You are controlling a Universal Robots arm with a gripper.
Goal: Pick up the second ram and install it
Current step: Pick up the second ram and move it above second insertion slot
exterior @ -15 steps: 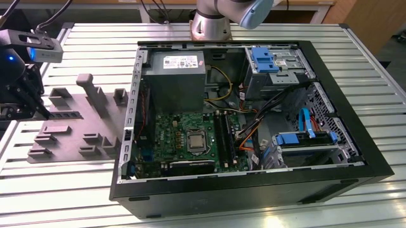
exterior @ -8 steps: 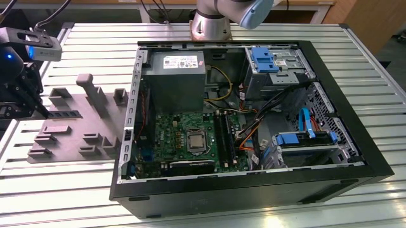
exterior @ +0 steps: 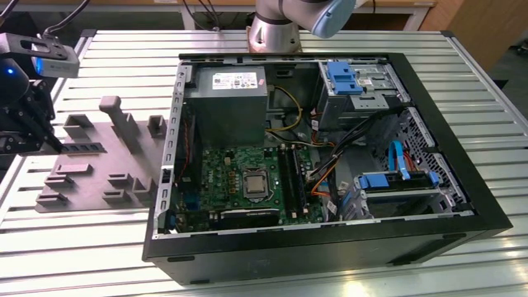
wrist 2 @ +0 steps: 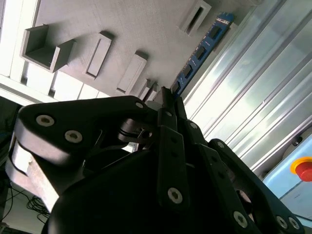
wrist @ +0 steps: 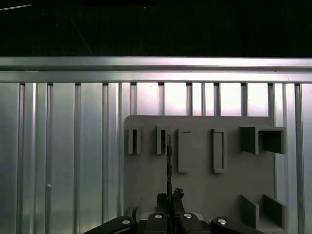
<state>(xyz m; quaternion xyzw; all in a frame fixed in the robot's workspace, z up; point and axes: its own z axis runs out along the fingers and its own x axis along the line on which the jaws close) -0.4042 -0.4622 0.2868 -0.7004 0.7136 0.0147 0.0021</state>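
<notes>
case (exterior: pixel 313 247) open, motherboard (exterior: pixel 222 173) inside | grey tray (exterior: pixel 91 170) at its 9 o'clock carries second ram (wrist 2: pixel 202 46) | thin blue stick, black chips | hand (wrist 2: pixel 168 95) narrow, apparently pinching its end

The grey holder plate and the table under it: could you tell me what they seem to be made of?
Holder plate: matte grey, probably plastic, perhaps printed; no shine. Table: likely aluminium, bare brushed finish; ribbed slats with bright reflections.
</notes>
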